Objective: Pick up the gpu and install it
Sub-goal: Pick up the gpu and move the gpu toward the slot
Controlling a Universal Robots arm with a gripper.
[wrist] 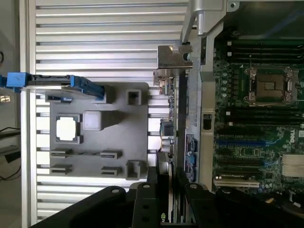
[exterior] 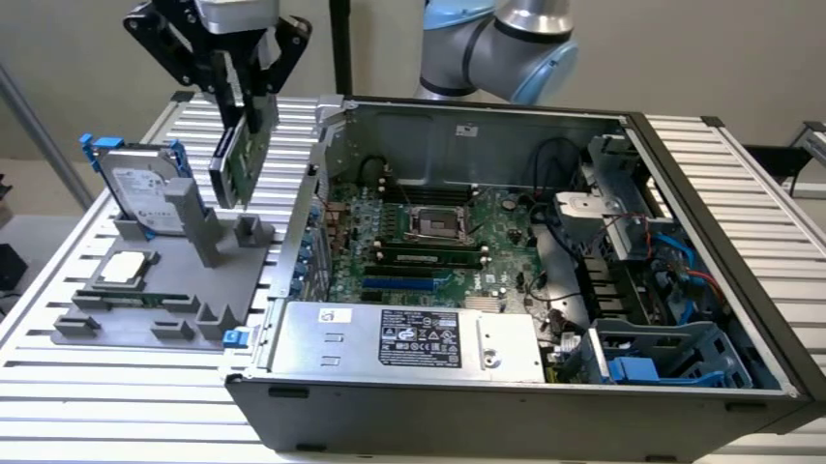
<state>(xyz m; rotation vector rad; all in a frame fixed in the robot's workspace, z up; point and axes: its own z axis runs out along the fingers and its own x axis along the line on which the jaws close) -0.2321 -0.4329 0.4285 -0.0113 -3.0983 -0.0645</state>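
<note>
In the exterior view, the hand (exterior: 246, 121) is seen high over the exterior view's left side of the surface (exterior: 722, 184). It is closed narrowly on the gpu (exterior: 236, 159), which is gripped by its upper part and hangs almost upright, tilted a little. The card is held clear in the air, above the grey fixture (exterior: 142, 319) and just outside the wall of the open case (exterior: 516, 406). The hard drive (exterior: 139, 193) with blue rails is left standing in the fixture. Inside the case, the motherboard (exterior: 427, 227) is exposed and no card is seen seated in the blue expansion slot (exterior: 410, 285). From this it is judged that the pick-up has been done, while the carrying over, the lining up and the pressing in are left.

In the wrist view, the fingers (wrist: 151, 190) are seen on either side of the gpu (wrist: 178, 114), which is viewed edge-on, with its metal bracket (wrist: 172, 56) at the end away from the hand. The card is placed between the fixture (wrist: 118, 118) and the case wall (wrist: 205, 95), on the outer side of that wall. The motherboard (wrist: 256, 118) lies beyond it, and the blue slot (wrist: 240, 141) is shown unoccupied. The task is therefore judged to be partly done: the card is grasped and raised but not yet installed.
</note>
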